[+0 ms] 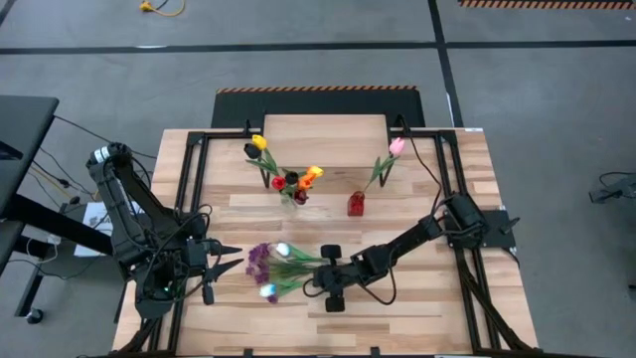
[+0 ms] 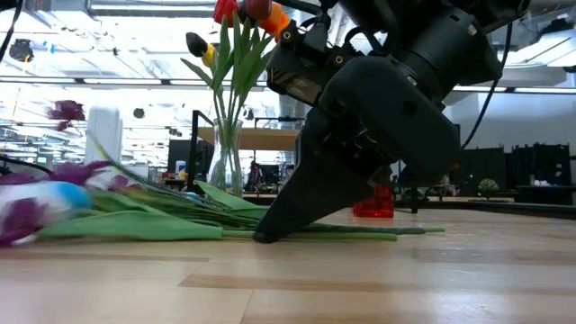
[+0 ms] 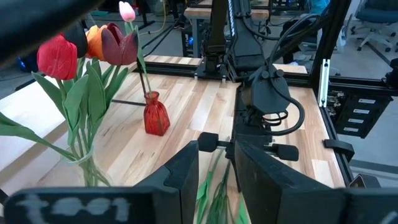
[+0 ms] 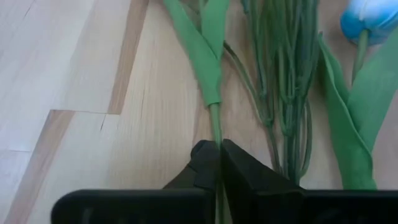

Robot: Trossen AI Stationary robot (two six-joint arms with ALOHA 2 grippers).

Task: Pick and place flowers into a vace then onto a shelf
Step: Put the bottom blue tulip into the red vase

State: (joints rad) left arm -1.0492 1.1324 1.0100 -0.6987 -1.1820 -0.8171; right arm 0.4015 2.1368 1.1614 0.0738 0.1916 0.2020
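- Your right gripper (image 4: 219, 163) is down at the tabletop with its jaws pinched on a single green stem (image 4: 214, 124), taken near the cut end, probably so the head trails free when you lift
- The loose flowers (image 1: 276, 267) lie flat on the table (image 1: 417, 199) just beside that gripper, heads towards the left arm
- Your left gripper (image 1: 227, 261) waits near the flower heads, fingers a little apart, holding nothing
- The clear vase (image 1: 289, 196) already holds several tulips; a small red vase (image 1: 356, 204) holds one pink one
- The shelf (image 1: 323, 127) stands at the far edge, nothing on top
- You have handwriting on your left gripper
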